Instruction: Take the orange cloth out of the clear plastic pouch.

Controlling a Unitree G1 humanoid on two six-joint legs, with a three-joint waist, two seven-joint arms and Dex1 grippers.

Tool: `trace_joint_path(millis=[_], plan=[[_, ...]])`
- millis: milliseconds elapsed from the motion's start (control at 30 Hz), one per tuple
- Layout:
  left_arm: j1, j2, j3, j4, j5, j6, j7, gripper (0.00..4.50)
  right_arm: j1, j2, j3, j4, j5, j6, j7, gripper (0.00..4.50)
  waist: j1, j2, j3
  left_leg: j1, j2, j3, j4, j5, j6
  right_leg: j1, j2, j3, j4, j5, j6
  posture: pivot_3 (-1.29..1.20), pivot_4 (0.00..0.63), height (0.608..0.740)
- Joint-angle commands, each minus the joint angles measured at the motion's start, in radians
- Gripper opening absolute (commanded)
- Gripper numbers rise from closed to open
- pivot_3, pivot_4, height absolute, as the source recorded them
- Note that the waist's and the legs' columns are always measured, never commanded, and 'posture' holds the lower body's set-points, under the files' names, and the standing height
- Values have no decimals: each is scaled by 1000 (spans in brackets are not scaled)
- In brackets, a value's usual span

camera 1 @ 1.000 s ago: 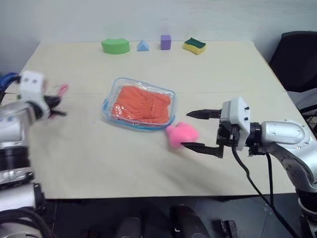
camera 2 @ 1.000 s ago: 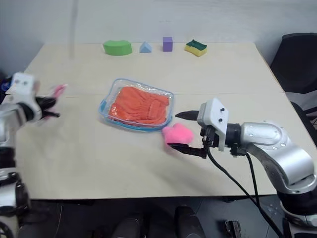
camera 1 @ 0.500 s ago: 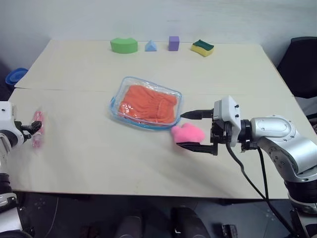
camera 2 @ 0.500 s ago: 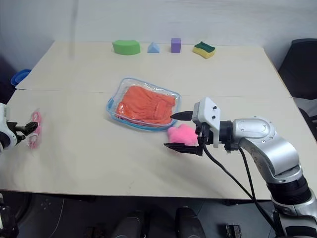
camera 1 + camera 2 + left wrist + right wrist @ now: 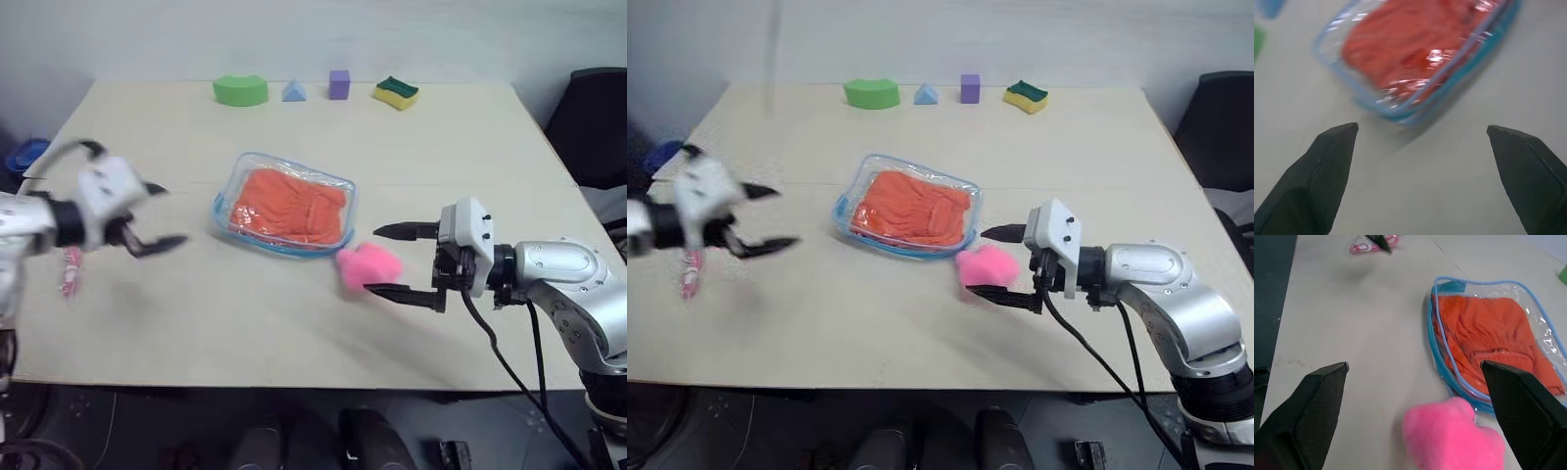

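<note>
Head view: L gripper (image 5: 157,217) has dropped the slim pink packet (image 5: 72,269), swung toward clear plastic pouch (image 5: 284,204), jaws wide, empty. L wrist: orange cloth (image 5: 1410,44) still inside. R wrist: R gripper (image 5: 1415,382) wide, empty, by pink plush (image 5: 1452,438).

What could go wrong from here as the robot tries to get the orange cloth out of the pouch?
The orange cloth fills the clear plastic pouch, so a pull may drag the whole pouch across the table unless one gripper pins it. The pink plush lump sits between the open right gripper and the pouch, and could be grabbed or pushed by mistake. The open left gripper may catch slippery plastic instead of cloth.
</note>
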State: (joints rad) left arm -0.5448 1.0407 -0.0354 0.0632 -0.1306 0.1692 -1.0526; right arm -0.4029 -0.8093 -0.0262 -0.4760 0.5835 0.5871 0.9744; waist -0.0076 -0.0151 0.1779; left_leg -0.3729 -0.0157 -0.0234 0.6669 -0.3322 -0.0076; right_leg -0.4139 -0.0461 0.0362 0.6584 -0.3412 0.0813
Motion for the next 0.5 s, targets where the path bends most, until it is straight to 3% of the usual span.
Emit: trace_joint_path(millis=[33, 200, 433, 500], plan=[[-150, -60, -126, 219, 186, -300, 14, 4487, 19, -17, -51, -65, 16, 0, -23, 4500, 4, 0, 0, 0, 0, 1, 0, 0, 0, 0, 1, 0, 1, 0, 0, 0, 150, 740], [-337, -218, -202, 537, 285, -538, 85, 4487, 62, -17, -84, -119, 26, 28, -75, 4500, 7, 0, 0, -1, 0, 2, 3, -1, 2, -1, 1, 0, 2, 0, 0, 0, 150, 740], [-454, -283, -242, 802, 397, -689, 182, 4487, 104, -27, -115, -166, 40, 55, -115, 4500, 5, -1, 0, -3, 0, 3, 6, -2, 4, -2, 1, 1, 3, 1, 2, 0, 150, 740], [-474, -292, -246, 850, 416, -702, 204, 3868, 110, -29, -119, -169, 40, 58, -123, 4500, 7, -1, 0, -4, 0, 3, 8, -2, 4, -2, 1, 1, 2, 1, 2, 0, 150, 740]])
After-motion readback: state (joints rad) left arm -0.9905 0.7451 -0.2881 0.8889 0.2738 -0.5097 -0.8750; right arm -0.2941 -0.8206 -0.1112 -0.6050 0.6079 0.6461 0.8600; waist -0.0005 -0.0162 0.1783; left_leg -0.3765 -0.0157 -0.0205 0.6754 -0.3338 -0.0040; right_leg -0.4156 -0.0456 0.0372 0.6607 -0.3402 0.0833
